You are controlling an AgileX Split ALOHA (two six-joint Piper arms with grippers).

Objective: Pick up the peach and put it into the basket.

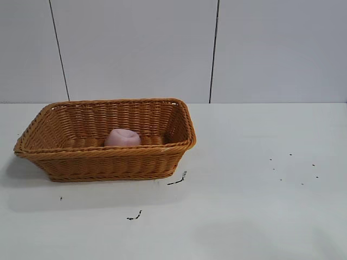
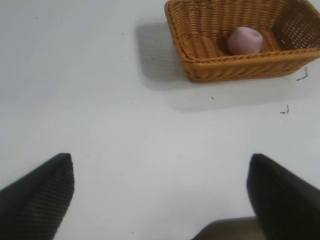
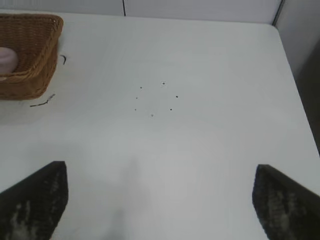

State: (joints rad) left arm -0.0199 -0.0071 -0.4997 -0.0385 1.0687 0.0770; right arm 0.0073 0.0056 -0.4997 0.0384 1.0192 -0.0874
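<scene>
The pale pink peach [image 1: 122, 137] lies inside the orange-brown wicker basket [image 1: 59, 160], near its middle. Both also show in the left wrist view, the peach [image 2: 244, 40] in the basket [image 2: 200, 55], and in the right wrist view the peach [image 3: 7, 60] shows at the edge inside the basket [image 3: 37, 45]. No arm shows in the exterior view. My left gripper [image 2: 161, 195] is open and empty above bare table, well away from the basket. My right gripper [image 3: 160, 200] is open and empty above bare table, far from the basket.
The white table [image 1: 244, 206] carries small dark marks [image 1: 177, 180] beside the basket and scattered specks [image 1: 293, 168] to the right. A white panelled wall stands behind. The table's far edge and corner [image 3: 272, 27] show in the right wrist view.
</scene>
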